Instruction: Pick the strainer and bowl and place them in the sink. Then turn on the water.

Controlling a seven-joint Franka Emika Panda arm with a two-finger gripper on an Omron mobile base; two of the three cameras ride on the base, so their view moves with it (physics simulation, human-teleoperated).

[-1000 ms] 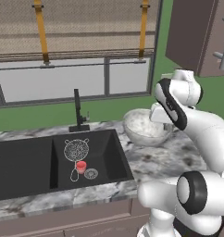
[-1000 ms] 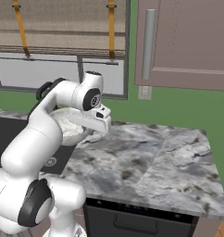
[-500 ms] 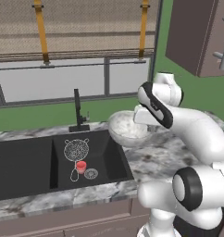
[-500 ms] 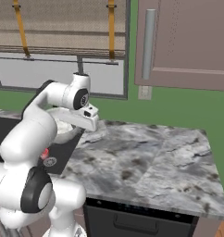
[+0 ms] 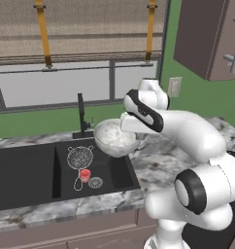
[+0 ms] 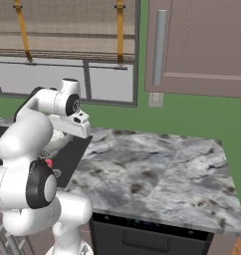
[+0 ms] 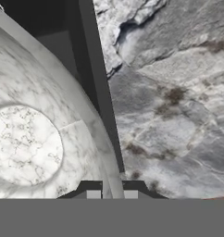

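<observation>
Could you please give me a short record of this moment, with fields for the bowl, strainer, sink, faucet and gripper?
bowl: held by its rim, in the air over the right edge of the sink
strainer: lying in the sink's right basin
sink: black, two basins
faucet: black, behind the sink, no water running
gripper: shut on the bowl's rim
counter: grey marble, to the right of the sink
</observation>
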